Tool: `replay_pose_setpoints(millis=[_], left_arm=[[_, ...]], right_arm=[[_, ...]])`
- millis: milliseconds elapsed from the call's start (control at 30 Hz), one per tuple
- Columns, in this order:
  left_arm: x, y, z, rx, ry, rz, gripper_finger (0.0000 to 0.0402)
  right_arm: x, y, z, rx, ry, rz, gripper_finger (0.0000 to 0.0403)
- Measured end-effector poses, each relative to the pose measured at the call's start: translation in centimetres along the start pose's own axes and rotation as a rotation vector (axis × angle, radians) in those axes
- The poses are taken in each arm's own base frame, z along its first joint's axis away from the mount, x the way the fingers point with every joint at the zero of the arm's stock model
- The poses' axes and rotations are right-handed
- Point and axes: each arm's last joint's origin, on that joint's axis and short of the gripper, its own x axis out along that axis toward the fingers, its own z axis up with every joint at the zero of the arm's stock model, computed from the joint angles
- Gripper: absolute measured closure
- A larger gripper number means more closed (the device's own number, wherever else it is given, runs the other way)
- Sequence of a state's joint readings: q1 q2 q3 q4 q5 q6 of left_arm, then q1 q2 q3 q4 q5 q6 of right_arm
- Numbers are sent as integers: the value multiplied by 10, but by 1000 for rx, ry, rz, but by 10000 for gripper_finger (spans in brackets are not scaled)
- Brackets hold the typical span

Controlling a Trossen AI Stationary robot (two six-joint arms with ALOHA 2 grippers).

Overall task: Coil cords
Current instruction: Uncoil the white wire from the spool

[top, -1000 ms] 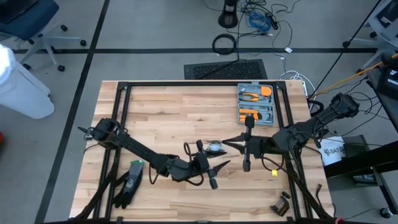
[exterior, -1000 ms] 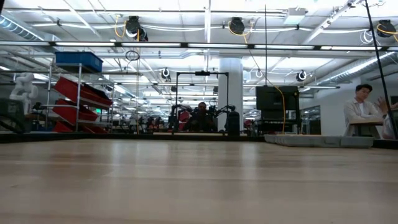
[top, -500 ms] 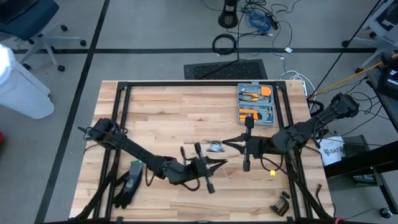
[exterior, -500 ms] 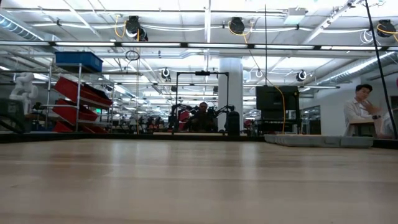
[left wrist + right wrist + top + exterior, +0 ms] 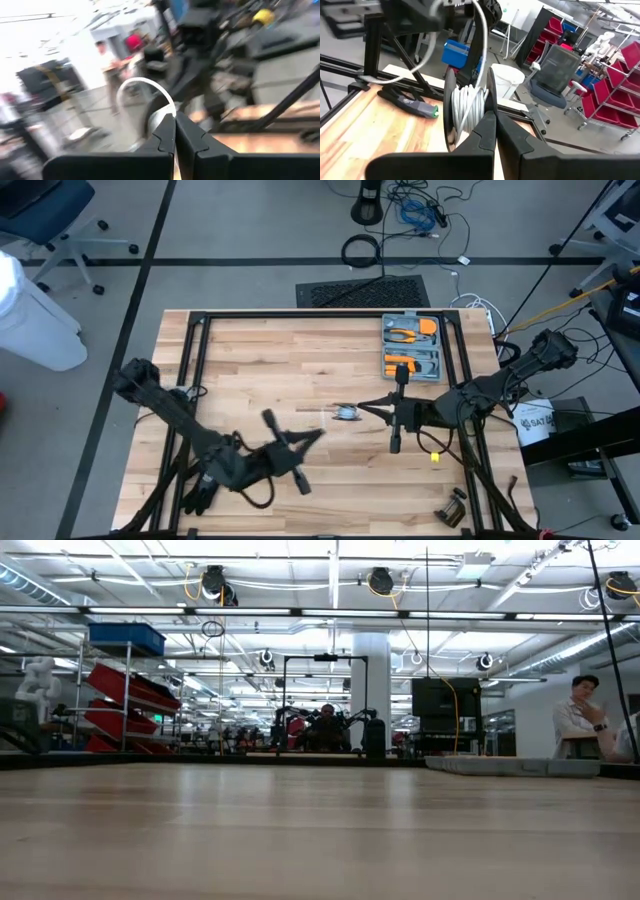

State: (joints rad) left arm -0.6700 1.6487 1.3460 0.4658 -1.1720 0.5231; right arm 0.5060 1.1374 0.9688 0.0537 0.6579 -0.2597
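Observation:
The cord shows as a small bundle point(image 5: 347, 415) over the table's middle: white turns point(image 5: 468, 105) wound between two dark discs. My right gripper point(image 5: 358, 411) comes in from the table's right and is shut on it. A free white stretch point(image 5: 482, 35) rises from the coil toward my left gripper point(image 5: 318, 435), which is shut on it point(image 5: 142, 82) just left of the bundle and nearer the table's front. My left gripper pinches the free white stretch of cord point(image 5: 171, 109) between its two fingertips, the fingers about level and pointing toward the bundle. The cord arcs away from the tips, clear of the table and slack. My right gripper holds the wound bundle at the edge nearest it point(image 5: 481, 111), pinched between its two fingers. The fingers come level from the table's right. The bundle stands on edge, lifted clear of the table.
An open orange tool case point(image 5: 411, 348) lies at the back right. A black glove with a green-edged cuff point(image 5: 410, 105) lies near the front left point(image 5: 207, 478), with small parts point(image 5: 452, 508) at the front right. Black frame rails point(image 5: 300, 314) border the table.
My left gripper has shut on the cord's free stretch, then drawn back toward the table's left edge, rising and rolling as it went. The bundle and my right gripper have stayed in place.

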Motion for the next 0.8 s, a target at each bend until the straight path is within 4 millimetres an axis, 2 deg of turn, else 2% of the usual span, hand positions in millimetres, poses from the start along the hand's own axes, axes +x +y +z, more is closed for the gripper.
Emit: replay_pose_setpoints(millis=[233, 400, 800], left_arm=[[-29, 16, 5, 138, 118, 113, 400], [-39, 16, 5, 185, 139, 133, 400], [-29, 15, -13, 185, 160, 132, 400]], right_arm=[[0, 0, 0, 35, -2, 1, 403], [0, -1, 4, 90, -32, -6, 403], [-3, -5, 19, 241, -175, -7, 403]])
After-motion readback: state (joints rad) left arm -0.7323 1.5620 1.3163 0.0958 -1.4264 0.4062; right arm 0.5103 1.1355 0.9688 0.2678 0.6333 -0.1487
